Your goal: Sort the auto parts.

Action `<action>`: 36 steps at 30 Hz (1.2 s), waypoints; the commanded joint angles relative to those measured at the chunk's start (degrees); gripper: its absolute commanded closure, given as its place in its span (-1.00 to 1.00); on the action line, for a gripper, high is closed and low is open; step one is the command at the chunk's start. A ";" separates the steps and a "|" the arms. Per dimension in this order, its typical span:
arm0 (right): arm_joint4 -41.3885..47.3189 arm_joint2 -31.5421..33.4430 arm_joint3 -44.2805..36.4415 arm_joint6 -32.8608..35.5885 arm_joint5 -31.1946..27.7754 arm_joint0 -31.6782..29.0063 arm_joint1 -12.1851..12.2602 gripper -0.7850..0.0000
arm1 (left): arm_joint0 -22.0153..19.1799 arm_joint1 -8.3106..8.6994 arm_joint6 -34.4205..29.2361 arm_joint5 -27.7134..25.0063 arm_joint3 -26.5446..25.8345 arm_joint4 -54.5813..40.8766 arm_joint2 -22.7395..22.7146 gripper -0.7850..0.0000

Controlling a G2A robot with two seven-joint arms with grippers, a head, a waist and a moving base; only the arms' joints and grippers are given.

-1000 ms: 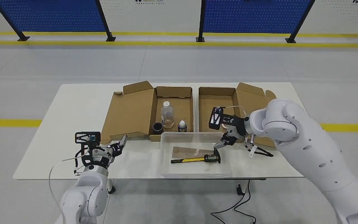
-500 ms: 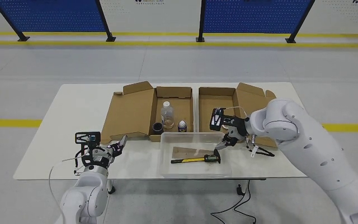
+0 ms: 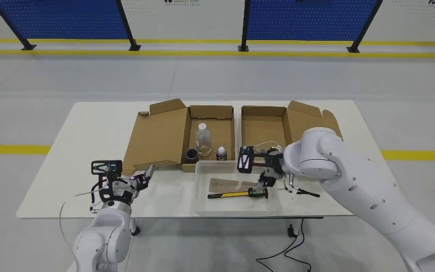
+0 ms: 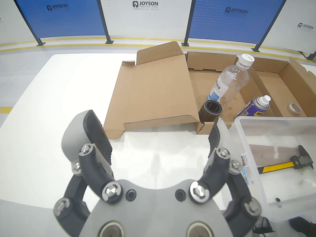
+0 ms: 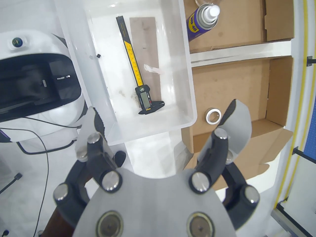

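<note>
A clear plastic bin (image 3: 200, 190) stands at the table's front middle. In it lie a yellow-and-black digital caliper (image 5: 133, 57) and a flat brown plate (image 5: 148, 48). My right gripper (image 5: 165, 110) hangs open over the bin's right end, holding nothing. A small metal ring (image 5: 213, 115) lies in the right cardboard box (image 3: 262, 129). The left cardboard box (image 3: 211, 115) holds a clear bottle (image 3: 203, 138), a spray can (image 3: 221, 152) and a black cylinder (image 3: 192, 156). My left gripper (image 4: 153, 119) stands open and empty above the table's front left, short of the box flap.
The left box's lid flap (image 3: 160, 136) lies flat on the table, and the right box's flap (image 3: 309, 119) sticks out to the right. Black cables (image 3: 306, 192) trail on the floor in front of the table. A tiny black piece (image 5: 98, 55) sits in the bin.
My right gripper has shifted left, from beside the bin's right wall to over its right end near the caliper head. The left arm has kept still.
</note>
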 commanded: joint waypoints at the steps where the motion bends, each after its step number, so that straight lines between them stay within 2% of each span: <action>1: -0.67 -3.01 0.78 2.02 1.99 1.47 -1.05 -1.00 | 0.00 0.00 0.00 0.00 0.00 0.00 0.00 -1.00; 3: -0.84 -5.03 1.49 2.88 2.86 2.56 -1.87 -1.00 | 0.00 0.00 0.00 0.00 0.00 0.00 0.00 -1.00; 4: -0.71 -6.46 2.17 3.18 3.16 3.30 -2.50 -0.73 | 0.00 0.00 0.00 0.00 0.00 0.00 0.00 -1.00; 7: -0.95 -9.32 4.27 3.65 3.63 4.39 -3.71 -0.43 | 0.00 0.00 0.00 0.00 0.00 0.00 0.00 -1.00; 9: -0.66 -10.74 5.82 3.64 3.62 4.57 -4.33 -0.38 | 0.00 0.00 0.00 0.00 0.00 0.00 0.00 -1.00; 11: -0.79 -11.62 7.17 3.51 3.49 4.72 -4.78 -0.44 | 0.00 0.00 0.00 0.00 0.00 0.00 0.00 -1.00; 12: -1.04 -12.06 7.68 3.53 3.51 4.74 -4.97 -0.29 | 0.00 0.00 0.00 0.00 0.00 0.00 0.00 -1.00; 13: -1.11 -12.31 8.19 3.35 3.35 4.72 -5.15 -0.22 | 0.00 0.00 0.00 0.00 0.00 0.00 0.00 -1.00; 16: -1.62 -12.97 9.93 2.59 3.17 4.49 -5.70 -0.23 | 0.00 0.00 0.00 0.00 0.00 0.00 0.00 -1.00; 18: -2.36 -13.49 11.01 1.95 3.04 4.41 -6.13 0.00 | 0.00 0.00 0.00 0.00 0.00 0.00 0.00 -1.00; 24: -3.34 -15.88 15.81 0.42 1.12 4.60 -8.14 0.00 | 0.00 0.00 0.00 0.00 0.00 0.00 0.00 -1.00; 26: -3.33 -16.69 17.59 0.22 0.38 4.86 -8.95 -0.11 | 0.00 0.00 0.00 0.00 0.00 0.00 0.00 -1.00; 36: -3.63 -20.09 25.04 -1.62 -1.63 6.39 -12.76 0.03 | 0.00 0.00 0.00 0.00 0.00 0.00 0.00 -1.00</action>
